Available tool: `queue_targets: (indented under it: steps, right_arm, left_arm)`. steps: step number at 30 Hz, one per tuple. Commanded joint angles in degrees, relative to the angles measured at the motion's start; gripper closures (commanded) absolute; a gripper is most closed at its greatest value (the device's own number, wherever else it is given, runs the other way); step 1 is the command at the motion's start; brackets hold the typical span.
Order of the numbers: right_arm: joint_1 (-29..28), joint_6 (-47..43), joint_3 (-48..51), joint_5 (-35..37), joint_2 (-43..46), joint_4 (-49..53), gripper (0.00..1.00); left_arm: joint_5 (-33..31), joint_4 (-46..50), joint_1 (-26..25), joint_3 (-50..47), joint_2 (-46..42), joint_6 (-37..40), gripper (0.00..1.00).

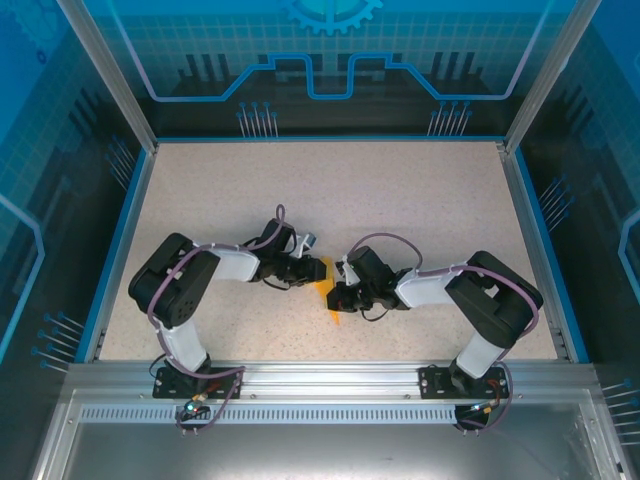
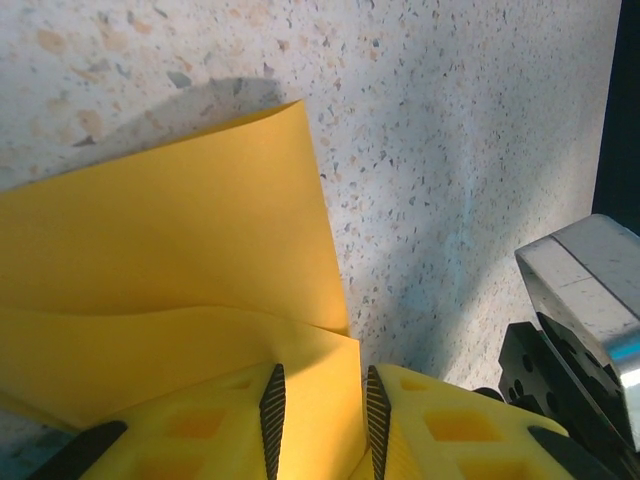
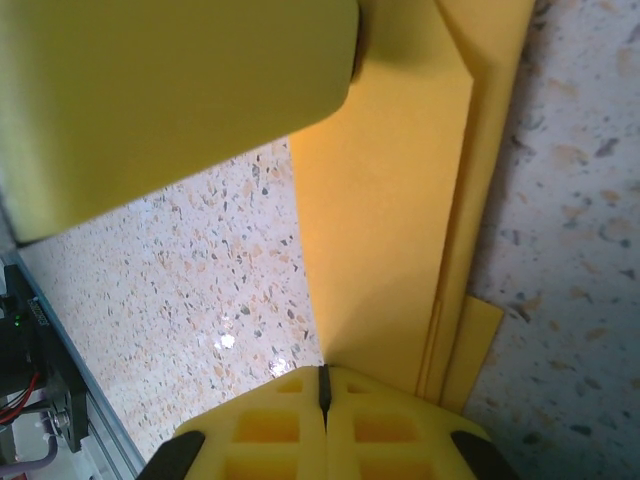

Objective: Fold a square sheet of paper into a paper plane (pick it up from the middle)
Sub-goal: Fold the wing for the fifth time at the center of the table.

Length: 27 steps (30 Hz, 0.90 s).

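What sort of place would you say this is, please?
Probably a lab or demonstration robot cell: a speckled table fenced by an aluminium frame and blue printed panels, with two arms bolted to a rail at its near edge.

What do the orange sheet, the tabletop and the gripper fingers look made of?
Paper: thin matte orange-yellow sheet, holding sharp creases. Table: hard speckled stone-look surface, perhaps laminate, slightly glossy. Fingers: yellow plastic, probably printed, with recessed pockets and ribbed black pads.
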<state>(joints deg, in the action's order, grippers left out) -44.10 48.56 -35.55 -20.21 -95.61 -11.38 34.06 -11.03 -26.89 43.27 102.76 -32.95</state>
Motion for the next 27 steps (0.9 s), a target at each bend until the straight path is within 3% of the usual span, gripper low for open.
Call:
queue_targets:
  steps: [1, 18, 27]
  right_arm:
    - [0.33, -1.09, 3.12, 0.44, -0.76, 10.66, 0.95]
    - [0.33, -2.96, 3.28, -1.41, -1.07, 10.59, 0.96]
    - [0.32, -1.20, 1.43, -1.07, -2.40, 9.44, 0.95]
  left_arm:
    - [-4.64, 1.14, 3.00, 0.34, 2.37, 3.25, 0.68]
    - [-0.81, 7.64, 11.04, 6.95, 5.11, 8.96, 0.67]
    - [0.83, 12.89, 11.87, 7.59, -6.77, 8.06, 0.64]
